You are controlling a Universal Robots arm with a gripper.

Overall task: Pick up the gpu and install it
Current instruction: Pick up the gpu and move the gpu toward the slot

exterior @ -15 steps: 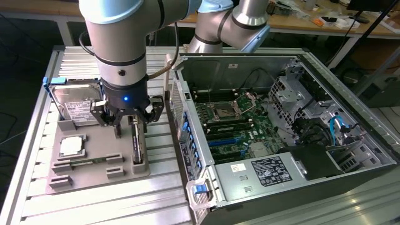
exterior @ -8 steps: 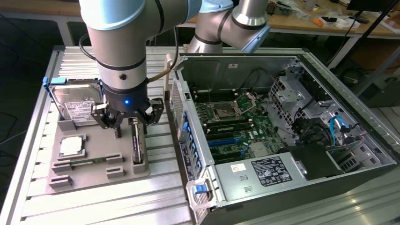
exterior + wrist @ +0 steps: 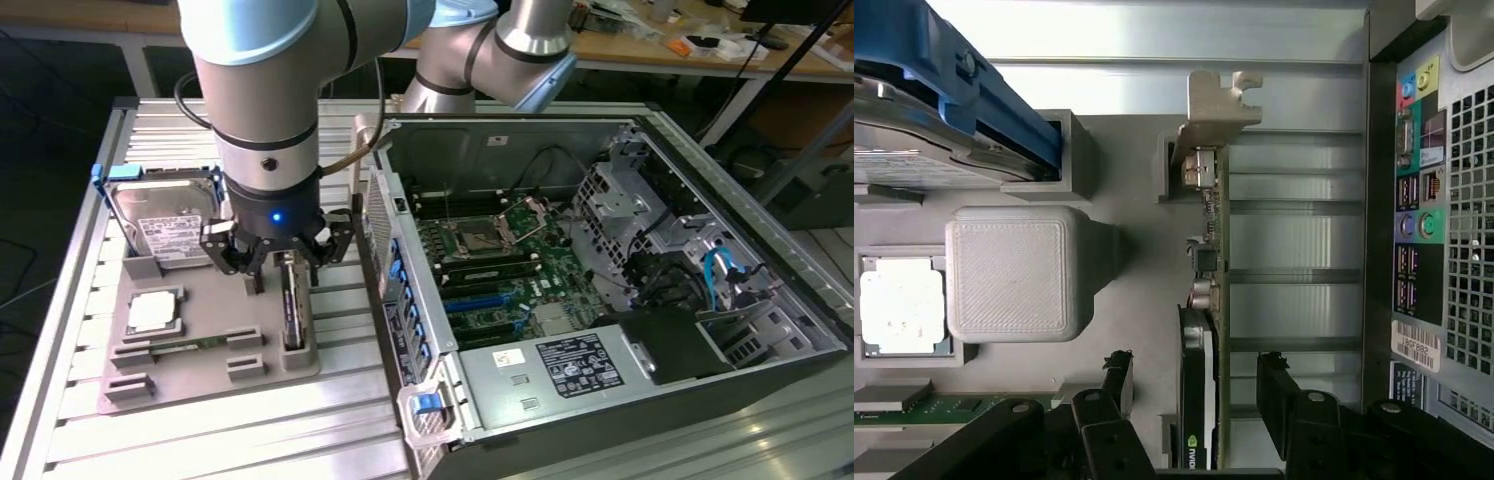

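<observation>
Wrist view: my claw (image 3: 1196, 365) is wide open, straddling the gpu (image 3: 1209, 290), which stands on its thin edge in the matte grey printed holder (image 3: 1139, 300), 9 o'clock of the open case (image 3: 467, 150) in the exterior view. I'd stay centred and squeeze the flat faces evenly, clear of that bent silvery bracket (image 3: 1216, 105).

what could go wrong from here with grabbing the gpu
The open pincer straddles the gpu, which stands on edge in the grey holder; an off-centre close could tip the thin card or pinch its small parts. The computer case wall stands close beside it, so a lift might clip it.
</observation>
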